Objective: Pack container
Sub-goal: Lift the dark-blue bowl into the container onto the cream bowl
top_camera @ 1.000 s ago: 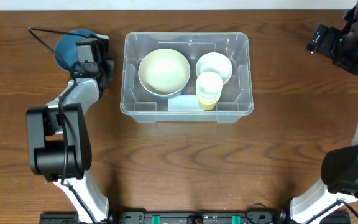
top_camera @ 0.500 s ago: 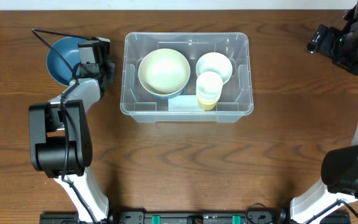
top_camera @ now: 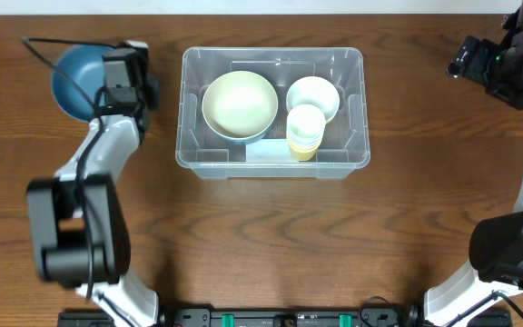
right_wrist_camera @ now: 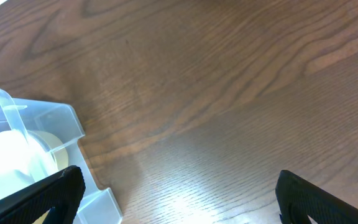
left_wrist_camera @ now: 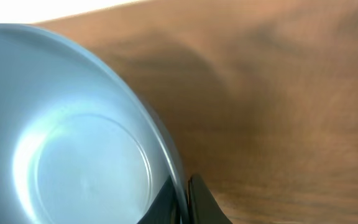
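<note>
The clear plastic container [top_camera: 189,109] stands at the table's centre back. It holds a large cream bowl [top_camera: 239,103], a small white bowl [top_camera: 313,94] and a stack of pale cups [top_camera: 305,130]. A corner of the container shows in the right wrist view [right_wrist_camera: 61,121]. My left gripper [top_camera: 107,95] is shut on the rim of a blue bowl [top_camera: 71,77], at the far left of the table; the wrist view shows the fingers [left_wrist_camera: 182,202] pinching the blue bowl's rim [left_wrist_camera: 73,137]. My right gripper [right_wrist_camera: 179,193] is open and empty, raised at the far right.
The wooden table [top_camera: 261,236] runs across the whole view. A black cable [top_camera: 48,50] crosses over the blue bowl. The right arm's wrist [top_camera: 488,64] hangs at the table's right back edge.
My left gripper has moved left and towards the back with the blue bowl, away from the container. The right arm has not moved.
</note>
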`<action>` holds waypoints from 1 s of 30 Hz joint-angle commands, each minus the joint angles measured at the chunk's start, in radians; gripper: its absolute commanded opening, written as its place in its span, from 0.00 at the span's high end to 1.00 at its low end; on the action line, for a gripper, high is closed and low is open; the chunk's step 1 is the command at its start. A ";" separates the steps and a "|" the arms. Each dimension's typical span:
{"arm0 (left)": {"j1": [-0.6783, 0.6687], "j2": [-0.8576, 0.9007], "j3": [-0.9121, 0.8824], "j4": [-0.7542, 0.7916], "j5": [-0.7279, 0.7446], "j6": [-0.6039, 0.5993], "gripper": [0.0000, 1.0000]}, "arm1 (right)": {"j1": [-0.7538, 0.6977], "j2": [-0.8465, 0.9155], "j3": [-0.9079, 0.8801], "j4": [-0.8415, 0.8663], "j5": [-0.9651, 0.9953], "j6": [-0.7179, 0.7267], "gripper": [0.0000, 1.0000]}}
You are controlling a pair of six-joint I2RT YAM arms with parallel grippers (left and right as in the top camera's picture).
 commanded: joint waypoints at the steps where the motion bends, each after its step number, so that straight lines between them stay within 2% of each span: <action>1: 0.002 -0.133 0.001 -0.023 -0.029 -0.058 0.94 | -0.003 -0.020 0.012 -0.001 0.000 0.014 0.01; 5: 0.001 -0.267 0.001 -0.109 0.008 -0.106 0.94 | -0.003 -0.020 0.012 -0.001 0.000 0.014 0.01; 11: -0.048 -0.456 0.001 -0.236 0.266 -0.122 0.94 | -0.003 -0.020 0.012 -0.001 0.000 0.014 0.01; 13: -0.089 -0.499 0.001 -0.264 0.303 -0.125 0.94 | -0.003 -0.020 0.012 -0.001 0.000 0.014 0.01; 22: -0.370 -0.538 0.001 -0.309 0.301 -0.128 0.94 | -0.003 -0.020 0.012 -0.001 0.000 0.014 0.01; 30: -0.495 -0.443 0.001 -0.311 0.264 -0.128 0.94 | -0.003 -0.020 0.012 -0.001 0.000 0.014 0.01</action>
